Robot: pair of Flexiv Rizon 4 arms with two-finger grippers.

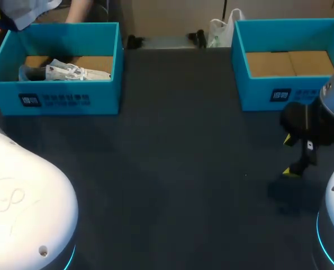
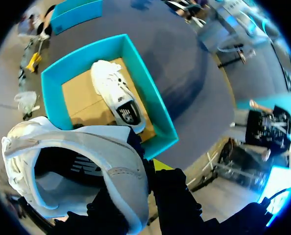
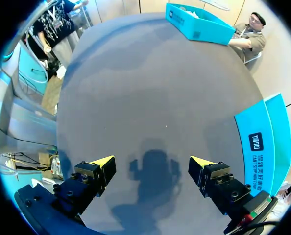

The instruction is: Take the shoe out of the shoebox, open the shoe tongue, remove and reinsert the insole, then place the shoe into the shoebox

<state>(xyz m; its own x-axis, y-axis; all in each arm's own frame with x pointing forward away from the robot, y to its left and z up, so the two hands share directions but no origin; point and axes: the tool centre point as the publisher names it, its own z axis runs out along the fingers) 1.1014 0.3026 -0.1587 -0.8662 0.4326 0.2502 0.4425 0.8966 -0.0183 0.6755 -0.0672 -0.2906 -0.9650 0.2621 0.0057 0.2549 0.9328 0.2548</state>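
Note:
In the left wrist view my left gripper (image 2: 146, 170) is shut on the heel wall of a white shoe (image 2: 72, 161), held high in the air with its opening toward the camera. Only one yellow fingertip (image 2: 160, 164) shows. Far below it stands the blue shoebox (image 2: 153, 110) with a second white shoe (image 2: 117, 95) lying on its cardboard floor. The head view shows that box (image 1: 60, 98) at the back left with the white shoe (image 1: 71, 71) inside; the left gripper is partly in that view, at the top left corner. My right gripper (image 1: 293, 156) hangs open over bare table at the right, also shown in its own view (image 3: 152, 161).
A second blue box (image 1: 279, 93), with only a cardboard floor, stands at the back right just behind my right gripper. A person's arm (image 3: 241, 43) rests at the table edge behind the left box. The dark table (image 1: 178, 169) lies between the boxes.

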